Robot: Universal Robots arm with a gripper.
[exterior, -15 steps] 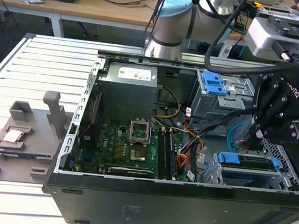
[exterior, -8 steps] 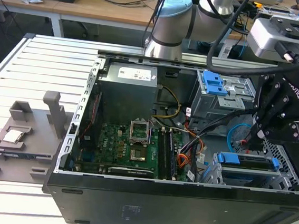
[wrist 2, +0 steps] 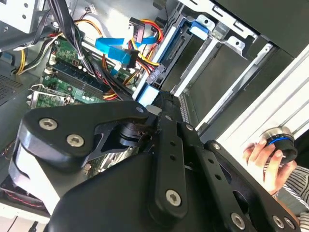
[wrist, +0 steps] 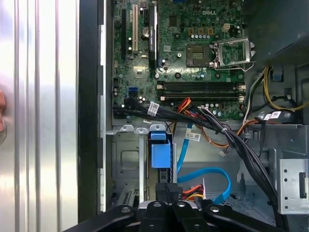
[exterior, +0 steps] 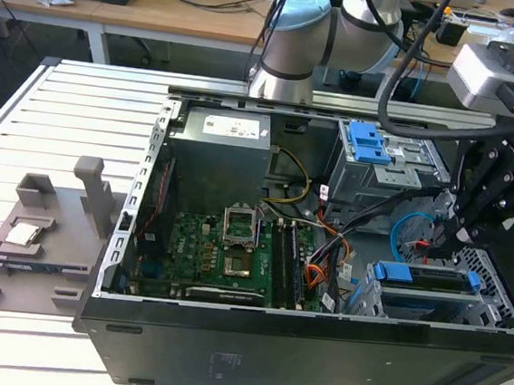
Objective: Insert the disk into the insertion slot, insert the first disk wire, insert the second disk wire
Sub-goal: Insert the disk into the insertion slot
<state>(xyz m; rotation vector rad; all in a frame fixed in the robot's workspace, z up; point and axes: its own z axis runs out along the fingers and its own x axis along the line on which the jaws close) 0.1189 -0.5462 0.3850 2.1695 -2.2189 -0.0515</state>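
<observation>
A slatted metal table (exterior: 83,112) carries a black computer case (exterior: 268,357) lying open on its side, and 1 robot arm (exterior: 294,41) reaches in from behind it. On the exterior view's left, a grey plastic fixture (exterior: 44,227) sits on the table beside the case. Inside the case, a grey power supply (exterior: 220,153) lies next to the green motherboard (exterior: 214,261). Toward the exterior view's right stands a tall grey cage (exterior: 396,169) with a blue latch (exterior: 368,144).

Nearer the case's front wall is the silver perforated cage holding the insertion slot (exterior: 495,270). The disk (exterior: 426,280) is already seated in it and stands on edge. Its blue caddy frame shows at both ends, and in the first wrist view its blue handle tab (wrist: 161,154) sits between the cage rails.

The gripper (exterior: 441,239) hangs just above the disk's rear edge, among the cables. In the first wrist view its 2 fingers (wrist: 161,193) look drawn together with hardly a seam between them. I cannot tell whether they pinch anything.

A flat blue cable (wrist: 207,174) loops just beside the gripper, with a red-orange connector (wrist: 190,193) close by, and a black cable bundle (wrist: 231,140) crosses toward the motherboard.

In the second wrist view a person's hand (wrist 2: 263,154) rests on a round knob with a blue ring (wrist 2: 281,141)
</observation>
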